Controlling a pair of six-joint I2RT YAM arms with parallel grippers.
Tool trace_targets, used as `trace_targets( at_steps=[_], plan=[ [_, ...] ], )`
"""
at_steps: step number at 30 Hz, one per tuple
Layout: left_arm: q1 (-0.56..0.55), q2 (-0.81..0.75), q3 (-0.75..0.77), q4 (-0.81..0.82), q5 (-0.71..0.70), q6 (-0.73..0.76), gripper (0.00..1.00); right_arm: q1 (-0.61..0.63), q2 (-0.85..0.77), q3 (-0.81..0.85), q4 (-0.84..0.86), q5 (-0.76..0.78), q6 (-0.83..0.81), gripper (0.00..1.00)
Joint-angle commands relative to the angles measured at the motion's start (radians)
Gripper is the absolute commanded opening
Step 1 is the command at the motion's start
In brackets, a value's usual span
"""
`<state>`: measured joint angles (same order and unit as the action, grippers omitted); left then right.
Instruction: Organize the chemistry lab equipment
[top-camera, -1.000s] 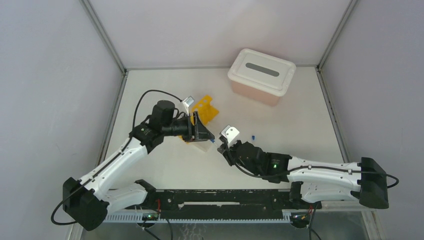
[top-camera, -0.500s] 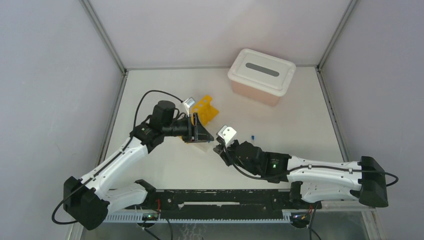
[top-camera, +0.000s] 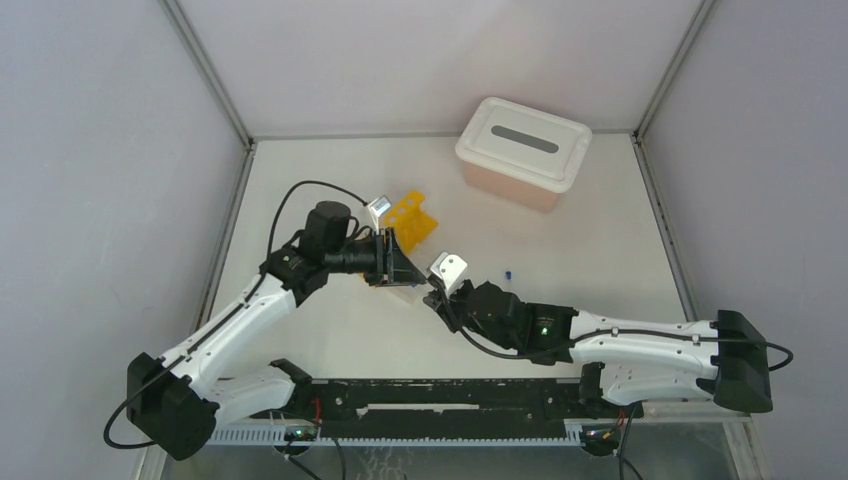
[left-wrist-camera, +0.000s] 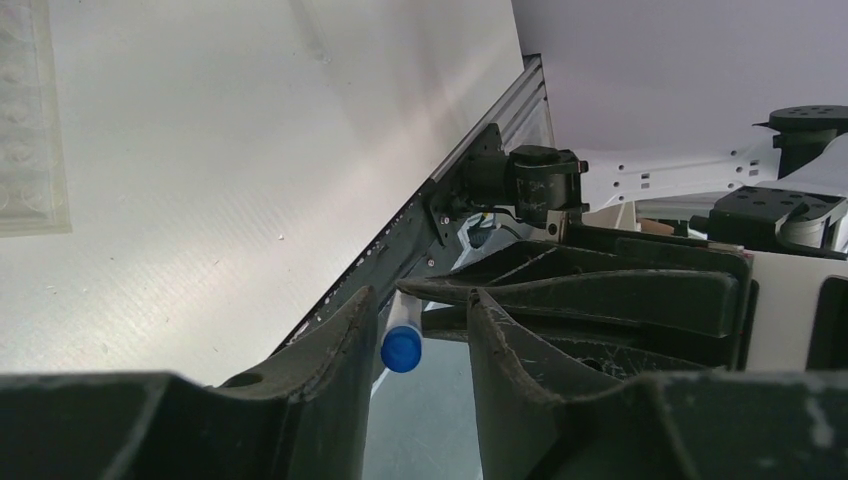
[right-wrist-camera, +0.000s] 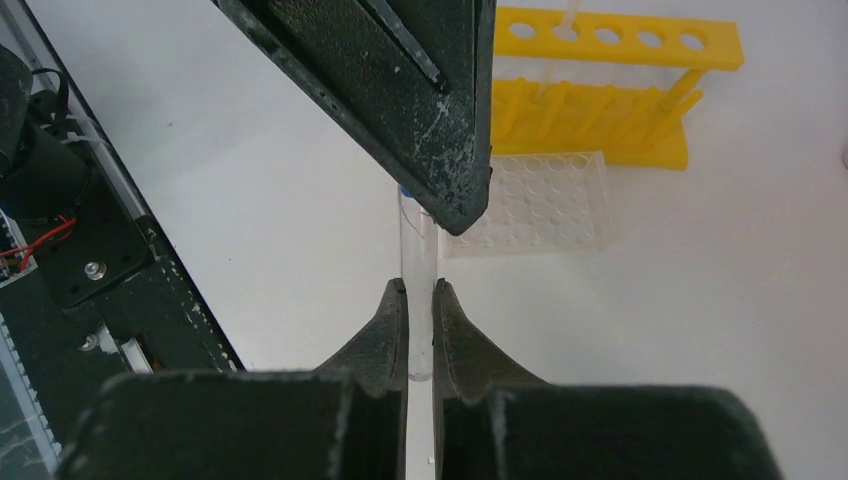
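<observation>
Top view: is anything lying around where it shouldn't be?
Yes. What looks like one tiny blue-capped tube lies loose by itself on the white table, apart from the yellow rack.

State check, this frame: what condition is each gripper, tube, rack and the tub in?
Left gripper: open.
Right gripper: shut on tube.
Tube: capped, cap end between left fingers.
Loose tube: lying on table.
Yellow rack: upright.
Grid rack: flat on table.
Tub: lid on.
</observation>
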<state>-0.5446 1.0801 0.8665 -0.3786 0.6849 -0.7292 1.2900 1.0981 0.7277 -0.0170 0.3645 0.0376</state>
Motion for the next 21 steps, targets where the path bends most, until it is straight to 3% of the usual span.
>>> trace_targets(
  at_steps=[1, 21],
  plan=[
    [0.006, -0.005, -0.012, -0.01, 0.024, 0.042, 0.41, 0.002, -0.009, 0.051, 0.055, -0.008, -0.021, 0.03],
    [0.006, -0.014, -0.017, -0.049, 0.024, 0.082, 0.24, -0.013, -0.002, 0.052, 0.057, -0.026, -0.019, 0.03]
  ],
)
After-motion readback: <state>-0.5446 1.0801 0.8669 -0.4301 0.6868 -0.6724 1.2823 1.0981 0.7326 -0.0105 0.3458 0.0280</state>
